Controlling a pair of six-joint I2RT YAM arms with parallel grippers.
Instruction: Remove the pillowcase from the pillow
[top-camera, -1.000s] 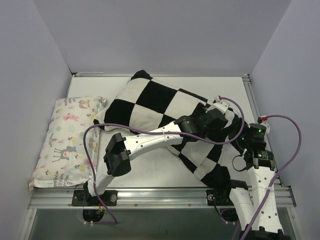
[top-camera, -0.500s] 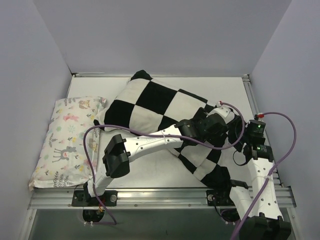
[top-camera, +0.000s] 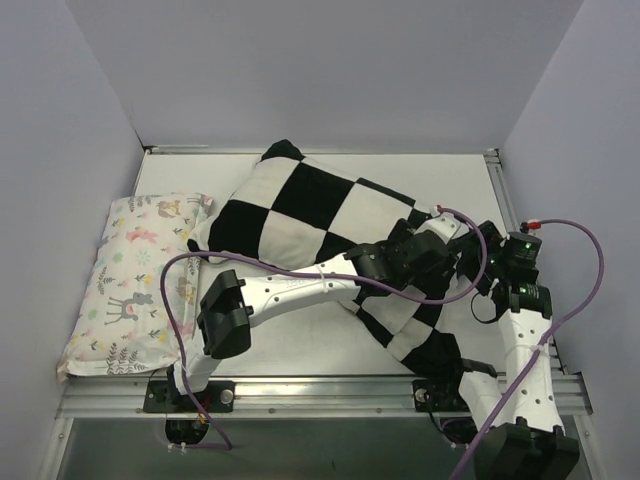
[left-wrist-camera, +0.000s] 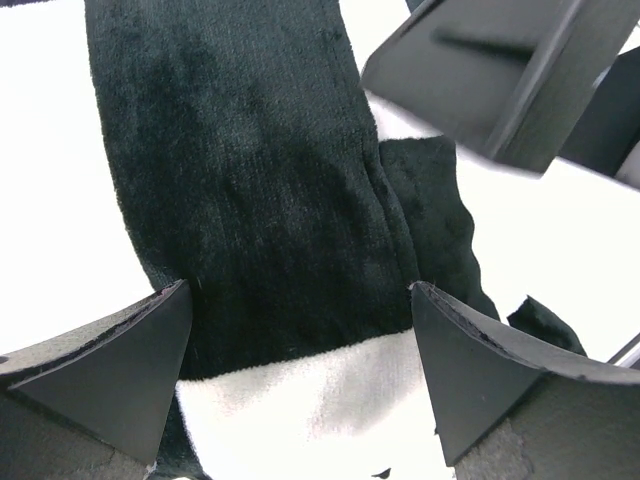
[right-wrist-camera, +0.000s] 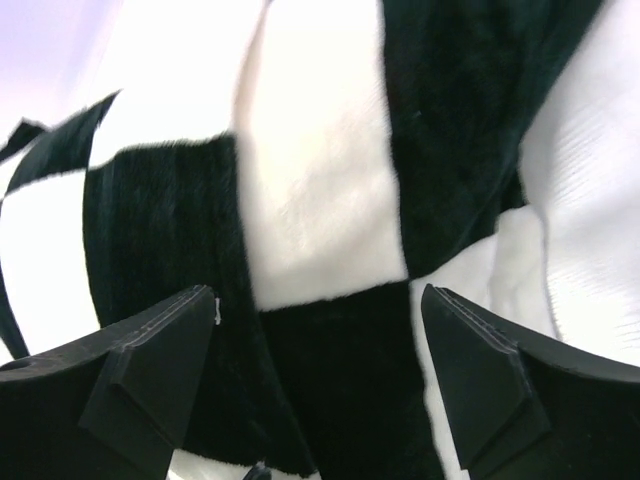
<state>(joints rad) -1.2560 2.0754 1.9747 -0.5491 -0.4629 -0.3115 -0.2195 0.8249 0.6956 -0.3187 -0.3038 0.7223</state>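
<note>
- The white table (top-camera: 450, 175) is seen whole only in the overhead view, walled in on three sides.
- The pillowcase (top-camera: 310, 205), in black and white checks, is laid plump and slantwise across the table, from the far middle to the near right corner. The pillow inside cannot be made out from above.
- A plain white, finely ribbed surface (right-wrist-camera: 590, 200) is shown only at the right edge of the right wrist view, beside the checks. Whether it is the pillow cannot be told.
- A pastel floral pillow (top-camera: 135, 280) is laid flat along the left side, its far right corner just beside the pillowcase. It is caught by neither wrist camera.
- The left arm (top-camera: 290, 290) is stretched rightward across the near part of the pillowcase.
- The right arm (top-camera: 525, 340) is raised at the right edge, bent in over the same end.
- The left gripper (left-wrist-camera: 300, 290) is spread wide. A black band of pillowcase fills the gap from one finger to the other, and nothing is pinched. A dark angular part (left-wrist-camera: 480, 70) is seen close above it.
- The right gripper (right-wrist-camera: 318, 295) is likewise spread wide and empty, with checked fabric close before it. Contact cannot be judged.
- Purple cables (top-camera: 175, 290) are looped from both arms.
</note>
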